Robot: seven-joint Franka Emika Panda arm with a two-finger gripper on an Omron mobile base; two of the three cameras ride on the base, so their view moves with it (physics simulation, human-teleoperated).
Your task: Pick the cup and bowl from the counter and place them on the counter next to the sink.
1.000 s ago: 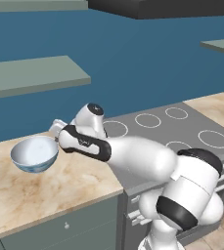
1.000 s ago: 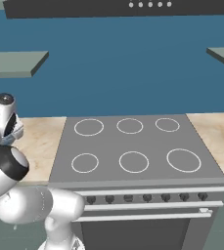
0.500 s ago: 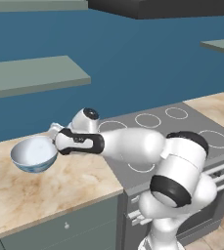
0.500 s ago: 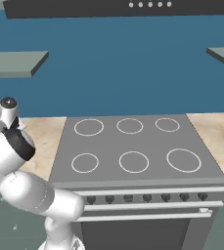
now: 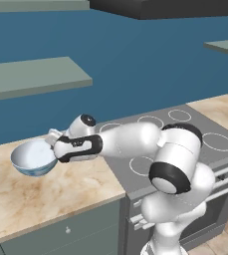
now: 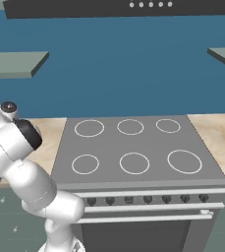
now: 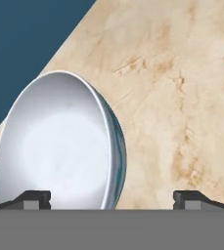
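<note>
Tool: the white arm's two-finger tool [image 5: 50,141] points down at a slant over the desk; its dark fingertips [image 7: 33,199] stand spread, one at the bowl's rim, the other well off to the side.
Bowl: the wide, glossy pale blue-white bowl with a blue-grey outside [image 5: 34,158] sits just ahead of the tool, its near rim between the spread fingertips; the rim is not pinched.
Desk: the beige marble-patterned desk [image 5: 46,196] lies under bowl and tool.
Stovetop: the grey stovetop with white ring burners [image 6: 133,147] lies behind the tool, along the arm.
</note>
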